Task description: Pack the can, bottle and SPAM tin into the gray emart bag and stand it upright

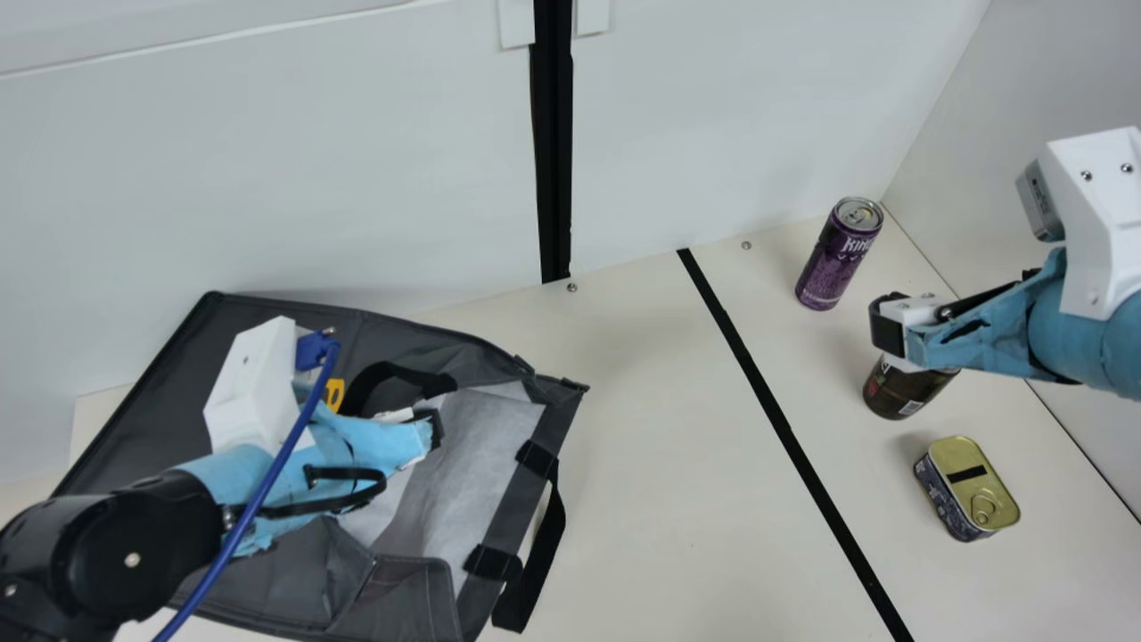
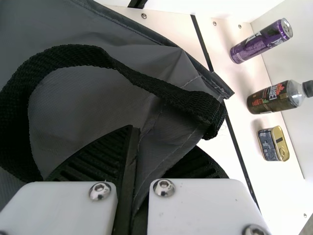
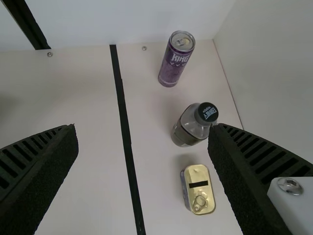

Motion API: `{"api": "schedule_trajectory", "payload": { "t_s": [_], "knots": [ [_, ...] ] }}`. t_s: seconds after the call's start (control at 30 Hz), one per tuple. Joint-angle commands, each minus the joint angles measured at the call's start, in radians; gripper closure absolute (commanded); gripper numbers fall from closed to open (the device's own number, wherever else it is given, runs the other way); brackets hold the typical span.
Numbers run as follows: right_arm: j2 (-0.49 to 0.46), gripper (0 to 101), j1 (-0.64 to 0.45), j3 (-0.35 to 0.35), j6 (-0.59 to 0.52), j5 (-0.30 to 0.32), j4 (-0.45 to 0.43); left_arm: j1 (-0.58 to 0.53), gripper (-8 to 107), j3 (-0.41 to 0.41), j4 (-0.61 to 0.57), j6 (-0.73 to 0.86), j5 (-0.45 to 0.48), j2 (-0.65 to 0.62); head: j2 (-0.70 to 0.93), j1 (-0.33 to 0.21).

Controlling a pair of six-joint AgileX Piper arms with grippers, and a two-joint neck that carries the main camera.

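The gray bag lies on its side at the left, its opening toward the table's middle. My left gripper is over that opening; in the left wrist view my left gripper is shut on a fold of the bag. At the right, the purple can, the dark-labelled bottle and the SPAM tin stand in a row. My right gripper hovers above the bottle, partly covering it; in the right wrist view my right gripper is open, its fingers wide apart.
A black strip crosses the cream table between the bag and the three items. White walls rise behind and at the right. The bag's black handle rests near its mouth.
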Motion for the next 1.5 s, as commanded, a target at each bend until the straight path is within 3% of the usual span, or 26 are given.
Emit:
{"api": "schedule_trajectory", "payload": {
  "t_s": [0.0,0.63,1.47],
  "knots": [
    [-0.001,6,0.016,-0.001,0.024,0.004,-0.01,0.0,107,0.0,0.0,0.0,0.0,0.0,-0.001,-0.021],
    [0.141,6,0.136,-0.093,0.212,0.005,-0.155,0.0,107,0.0,0.0,0.0,0.0,0.0,-0.001,-0.021],
    [0.405,6,0.05,-0.284,0.116,0.005,-0.117,0.0,107,0.0,0.0,0.0,0.0,0.0,-0.001,-0.021]
  ]
}}
